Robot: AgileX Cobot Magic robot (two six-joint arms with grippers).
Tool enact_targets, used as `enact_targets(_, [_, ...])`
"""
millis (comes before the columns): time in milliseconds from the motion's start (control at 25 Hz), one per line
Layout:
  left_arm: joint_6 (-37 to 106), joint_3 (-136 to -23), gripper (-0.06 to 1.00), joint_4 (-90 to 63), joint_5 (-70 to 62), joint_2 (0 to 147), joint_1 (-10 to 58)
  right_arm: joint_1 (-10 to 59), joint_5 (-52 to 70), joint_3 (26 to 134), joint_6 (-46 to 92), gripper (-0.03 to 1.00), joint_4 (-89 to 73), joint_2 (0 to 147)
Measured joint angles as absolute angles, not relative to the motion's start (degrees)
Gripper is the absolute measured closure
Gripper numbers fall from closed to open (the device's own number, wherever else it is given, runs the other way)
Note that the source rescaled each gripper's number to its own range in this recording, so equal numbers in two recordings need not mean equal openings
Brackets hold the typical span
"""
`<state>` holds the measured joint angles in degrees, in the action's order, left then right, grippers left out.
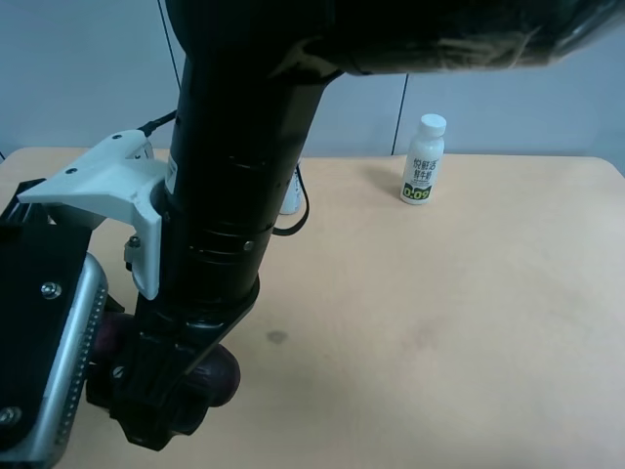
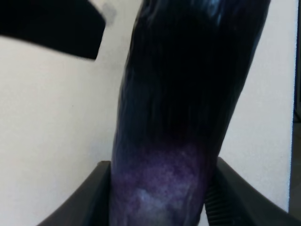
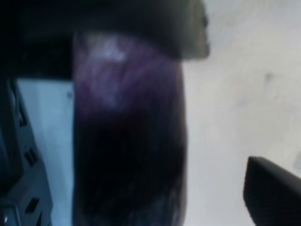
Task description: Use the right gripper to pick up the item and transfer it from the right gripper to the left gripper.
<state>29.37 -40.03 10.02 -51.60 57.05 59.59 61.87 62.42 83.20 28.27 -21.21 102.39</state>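
The eggplant (image 1: 221,377) shows as a dark purple end below the black arm with the white bracket. In the left wrist view the eggplant (image 2: 178,117) fills the middle, and the left gripper (image 2: 160,193) is shut on it, one black finger on each side. In the right wrist view the eggplant (image 3: 131,141) lies beside the silver plate of the left gripper (image 3: 42,141). The right gripper (image 3: 225,108) looks open: one finger (image 3: 273,193) stands apart from the eggplant. In the exterior view the right gripper (image 1: 156,410) sits right beside the left gripper (image 1: 49,371).
A white bottle with a green label (image 1: 424,161) stands upright at the far edge of the tan table (image 1: 439,313). A second white bottle (image 1: 291,195) is mostly hidden behind the black arm. The arm blocks much of the exterior view.
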Motion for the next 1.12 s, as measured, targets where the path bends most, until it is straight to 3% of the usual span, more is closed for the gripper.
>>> enact_targets(760, [29.4,-40.0,0.94,9.8,-51.3,57.0,59.6,61.9,69.5,82.5,21.6,-0.03,-14.7,89.4])
enact_targets(1120, [29.4,-40.0,0.94,9.8,-51.3,57.0,59.6,61.9,69.8,66.8,17.3,-0.03,-13.9,74.8])
